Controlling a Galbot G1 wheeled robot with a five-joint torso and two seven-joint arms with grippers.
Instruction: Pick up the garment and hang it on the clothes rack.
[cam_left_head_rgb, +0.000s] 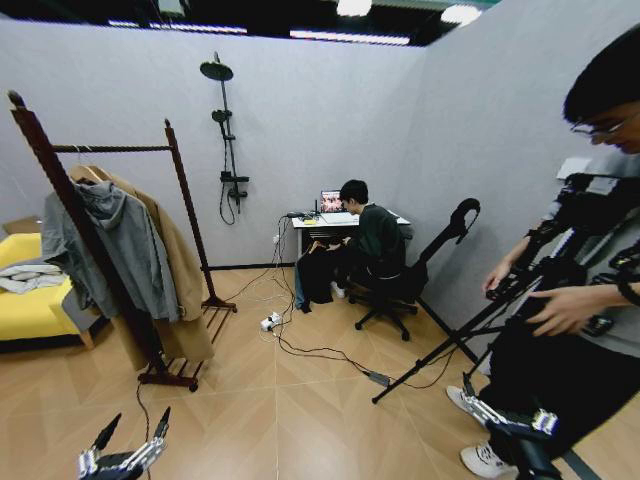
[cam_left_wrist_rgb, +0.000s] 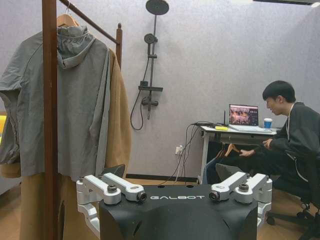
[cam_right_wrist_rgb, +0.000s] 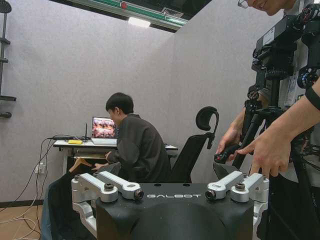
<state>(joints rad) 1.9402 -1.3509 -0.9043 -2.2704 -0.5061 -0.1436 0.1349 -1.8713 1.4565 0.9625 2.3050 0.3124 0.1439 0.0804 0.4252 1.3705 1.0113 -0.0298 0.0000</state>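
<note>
Left gripper (cam_left_head_rgb: 133, 428) low at the bottom-left of the head view, fingers spread apart, holding nothing, above bare wood-pattern floor (cam_left_head_rgb: 290, 410). Right gripper (cam_left_head_rgb: 505, 418) low at the bottom-right, just in front of a standing person's dark trousers; fingers parted, nothing between them.

Tall dark reddish-brown wooden clothes rack (cam_left_head_rgb: 60, 185) with knob-topped slanted posts and a horizontal top bar stands ahead-left on its slatted base. On its bar hang a grey hoodie (cam_left_head_rgb: 120, 245) and behind it a long tan coat (cam_left_head_rgb: 185, 270), touching each other.

Black garment on a light wooden hanger (cam_right_wrist_rgb: 80, 164) is across the room, held by a seated person at the white tabletop (cam_left_head_rgb: 345, 218) with the laptop (cam_left_head_rgb: 331, 201); it hangs down below the tabletop edge. Print on it can't be made out. Well apart from both the rack and the grippers.

Yellow bed (cam_left_head_rgb: 25, 300) sits left of the rack.
</note>
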